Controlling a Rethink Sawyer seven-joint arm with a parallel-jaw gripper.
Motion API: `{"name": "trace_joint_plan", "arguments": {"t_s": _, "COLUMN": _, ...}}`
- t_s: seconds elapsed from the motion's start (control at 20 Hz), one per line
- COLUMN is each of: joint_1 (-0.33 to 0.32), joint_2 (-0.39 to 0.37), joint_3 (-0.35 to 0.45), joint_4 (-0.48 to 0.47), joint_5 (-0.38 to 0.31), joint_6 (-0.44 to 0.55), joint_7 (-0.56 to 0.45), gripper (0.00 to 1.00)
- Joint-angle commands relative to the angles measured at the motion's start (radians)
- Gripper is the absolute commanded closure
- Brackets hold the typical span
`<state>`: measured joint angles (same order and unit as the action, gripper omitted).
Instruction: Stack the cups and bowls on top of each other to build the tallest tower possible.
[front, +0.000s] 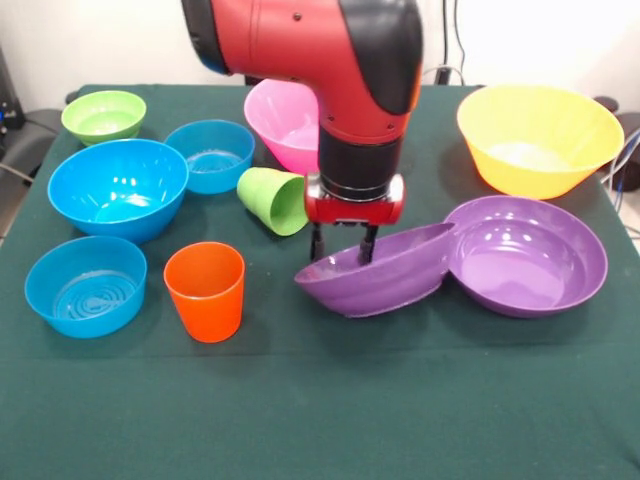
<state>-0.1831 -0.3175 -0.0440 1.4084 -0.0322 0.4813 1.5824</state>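
Observation:
My gripper (342, 255) hangs open over a wide purple bowl (375, 285), its two fingers spread and their tips hidden behind the bowl's rim. That bowl is tilted, with its right edge resting on the rim of the second purple bowl (527, 256). A light green ridged cup (273, 199) lies on its side just left of the gripper. The orange cup (205, 290) stands upright at the front. Behind the arm sits the pink bowl (280, 122), partly hidden. The yellow bowl (538, 138) is at the back right.
On the left stand a large blue bowl (117, 187), two small blue bowls (86, 285) (211, 154) and a small green bowl (104, 115). The green tablecloth (320, 400) covers the table; its front strip is bare.

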Motion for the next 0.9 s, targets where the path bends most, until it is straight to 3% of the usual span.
{"name": "trace_joint_plan", "arguments": {"t_s": 0.05, "joint_1": 0.046, "joint_2": 0.035, "joint_3": -0.003, "joint_4": -0.067, "joint_5": -0.051, "joint_6": 0.193, "joint_7": 0.049, "gripper": 0.0}}
{"name": "trace_joint_plan", "arguments": {"t_s": 0.55, "joint_1": 0.009, "joint_2": 0.039, "joint_3": 0.052, "joint_4": -0.037, "joint_5": -0.048, "joint_6": 0.1, "joint_7": 0.026, "gripper": 0.0}}
{"name": "trace_joint_plan", "arguments": {"t_s": 0.9, "joint_1": -0.056, "joint_2": 0.051, "joint_3": 0.133, "joint_4": 0.025, "joint_5": -0.06, "joint_6": -0.064, "joint_7": 0.013, "gripper": 0.0}}
